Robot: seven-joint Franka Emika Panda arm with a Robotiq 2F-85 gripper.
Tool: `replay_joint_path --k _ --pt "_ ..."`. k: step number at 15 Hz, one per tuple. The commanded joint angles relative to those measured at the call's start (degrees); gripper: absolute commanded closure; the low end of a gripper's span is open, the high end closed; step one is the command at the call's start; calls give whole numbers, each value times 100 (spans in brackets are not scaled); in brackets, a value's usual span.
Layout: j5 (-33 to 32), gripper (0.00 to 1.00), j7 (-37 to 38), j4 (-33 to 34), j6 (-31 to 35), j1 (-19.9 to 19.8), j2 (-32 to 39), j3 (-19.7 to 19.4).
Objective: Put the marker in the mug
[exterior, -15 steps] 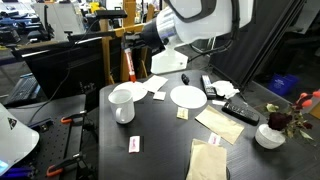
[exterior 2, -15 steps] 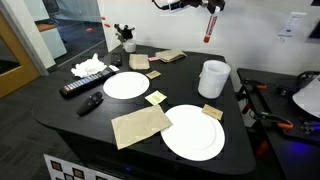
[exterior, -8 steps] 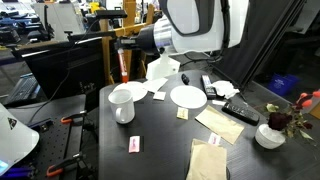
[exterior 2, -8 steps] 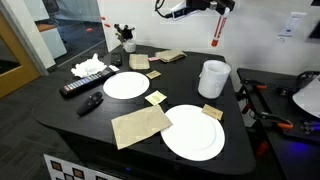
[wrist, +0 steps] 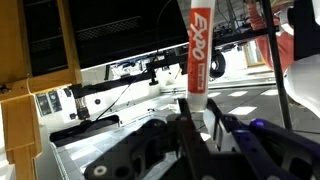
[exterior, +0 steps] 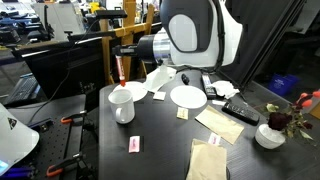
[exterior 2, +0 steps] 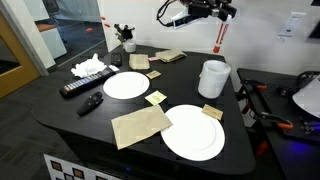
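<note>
My gripper is shut on the red-orange marker and holds it upright in the air, just above the white mug. In an exterior view the marker hangs from the gripper above and slightly behind the mug. In the wrist view the marker with its red-orange label stands between the two fingers of the gripper. The mug is out of the wrist view.
The dark table holds two white plates, a brown napkin, a remote, small cards and a small white bowl. One of the white plates lies right of the mug.
The arm has carried the marker a little sideways near the mug; it now hangs nearly over the mug, slightly lower than before.
</note>
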Motion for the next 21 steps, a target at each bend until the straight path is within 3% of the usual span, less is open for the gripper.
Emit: replay_joint_path --k 1,21 --pt "-50 95 -196 61 -287 -51 113 -39" --pt "-114 95 -992 7 -13 18 826 42"
